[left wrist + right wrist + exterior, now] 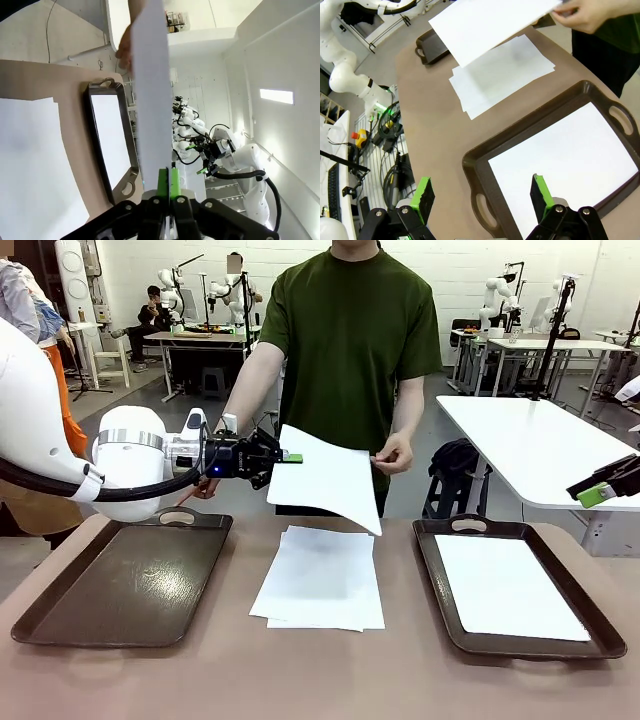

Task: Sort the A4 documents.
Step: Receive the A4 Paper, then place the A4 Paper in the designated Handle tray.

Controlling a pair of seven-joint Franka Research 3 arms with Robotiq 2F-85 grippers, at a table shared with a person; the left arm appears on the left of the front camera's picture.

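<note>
Our left fingers (290,458) pinched one edge of an A4 sheet (330,485), and the person's hand (396,453) held the opposite edge. Below these fingers a pile of sheets (320,580) lay on the desk (300,680). Our right fingers (597,494) stood spread, and below them a tray (432,570) carried a single sheet (505,585).

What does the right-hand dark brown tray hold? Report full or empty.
Not empty: a white paper sheet lies flat inside the dark brown handled tray.
</note>
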